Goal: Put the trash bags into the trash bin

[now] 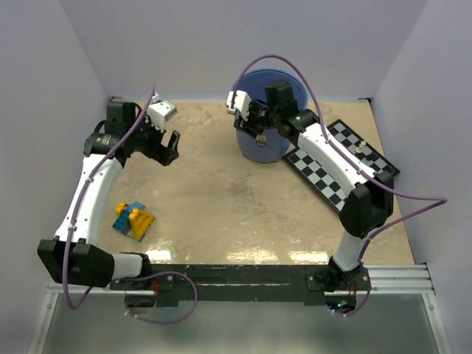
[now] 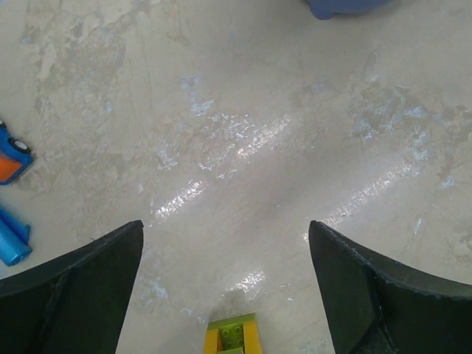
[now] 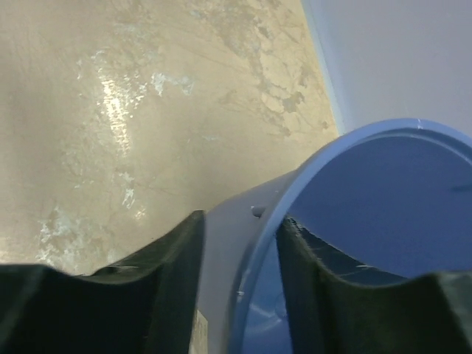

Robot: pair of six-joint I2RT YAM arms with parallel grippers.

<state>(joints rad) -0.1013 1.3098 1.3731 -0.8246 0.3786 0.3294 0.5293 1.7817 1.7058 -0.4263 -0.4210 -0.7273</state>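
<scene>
The right gripper (image 3: 242, 225) is seen closing on the wall of the round blue plastic bucket (image 3: 354, 144), one finger outside and one inside, just under the rolled rim. The bucket (image 1: 270, 152) is set at the far middle of the beige table (image 1: 221, 192), just beside the black-and-white chessboard (image 1: 318, 179). The left gripper (image 2: 225, 228) is held wide apart above bare tabletop, with nothing between its fingers. A pale-blue roll (image 2: 11, 242) is cut off by the left edge of the left wrist view; whether it is a trash bag cannot be told. Coloured toy blocks (image 1: 133, 220) are piled near the left arm.
</scene>
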